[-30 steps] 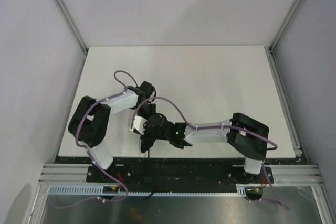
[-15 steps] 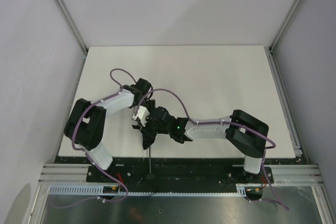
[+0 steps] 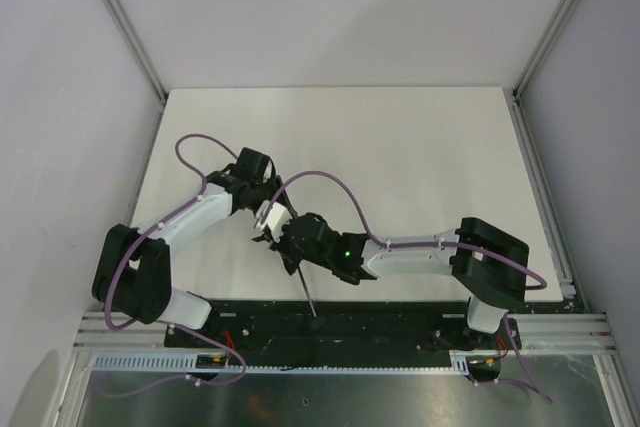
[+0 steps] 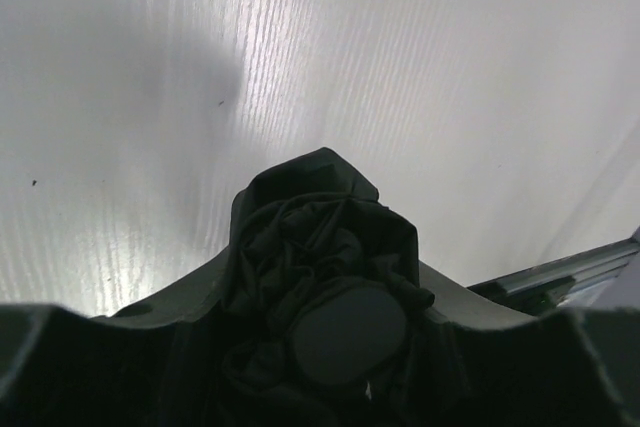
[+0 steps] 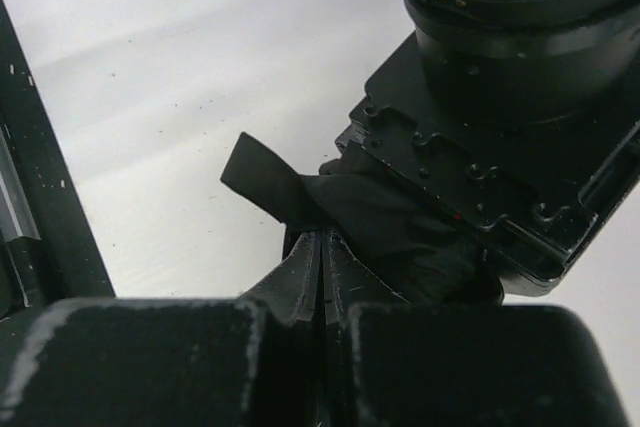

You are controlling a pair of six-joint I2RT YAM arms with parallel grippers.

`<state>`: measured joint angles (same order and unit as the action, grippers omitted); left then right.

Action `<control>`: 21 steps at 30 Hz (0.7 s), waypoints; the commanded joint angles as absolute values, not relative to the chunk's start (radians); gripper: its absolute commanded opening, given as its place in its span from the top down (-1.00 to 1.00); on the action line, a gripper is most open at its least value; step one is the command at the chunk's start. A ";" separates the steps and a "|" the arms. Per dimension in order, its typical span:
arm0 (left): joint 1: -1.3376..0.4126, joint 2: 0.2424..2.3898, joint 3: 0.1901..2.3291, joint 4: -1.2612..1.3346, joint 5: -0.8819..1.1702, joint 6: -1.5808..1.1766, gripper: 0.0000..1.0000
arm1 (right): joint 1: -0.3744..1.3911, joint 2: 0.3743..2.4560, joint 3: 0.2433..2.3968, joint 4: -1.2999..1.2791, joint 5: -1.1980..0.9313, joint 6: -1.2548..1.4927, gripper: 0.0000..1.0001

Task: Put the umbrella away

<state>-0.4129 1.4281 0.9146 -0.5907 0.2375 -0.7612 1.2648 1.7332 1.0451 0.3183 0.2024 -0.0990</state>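
The umbrella is folded. In the top view its thin dark shaft slants from the two grippers down to a small handle over the black front rail. My left gripper is shut on the bunched black canopy; the canopy fills the jaws in the left wrist view, and a round black cap sits in its middle. My right gripper meets it from the right. In the right wrist view its fingers are pressed together on the canopy's edge, with a strap flap sticking out left.
The white table stretches behind and to the right of the grippers. A black rail runs along its near edge. Grey walls and aluminium posts enclose the sides. Purple cables loop over both arms.
Both grippers have shifted slightly up and away. The left arm has stretched out. More shaft shows below the grippers, and its handle end has swung right.
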 commanded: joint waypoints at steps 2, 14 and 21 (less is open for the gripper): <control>-0.413 1.395 0.906 -0.467 0.294 -0.941 1.00 | 1.226 1.690 1.030 0.325 0.119 -0.116 1.00; -0.391 1.426 0.841 -0.192 0.325 -1.139 1.00 | 1.141 1.693 1.009 0.129 -0.016 -0.203 1.00; -0.349 1.524 0.830 -0.181 0.320 -1.148 1.00 | 1.107 1.763 1.010 0.066 -0.032 -0.269 1.00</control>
<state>-0.3779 1.5005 0.8295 -0.2729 0.2562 -1.0740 1.1168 1.7023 1.0271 0.1825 0.0174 -0.2195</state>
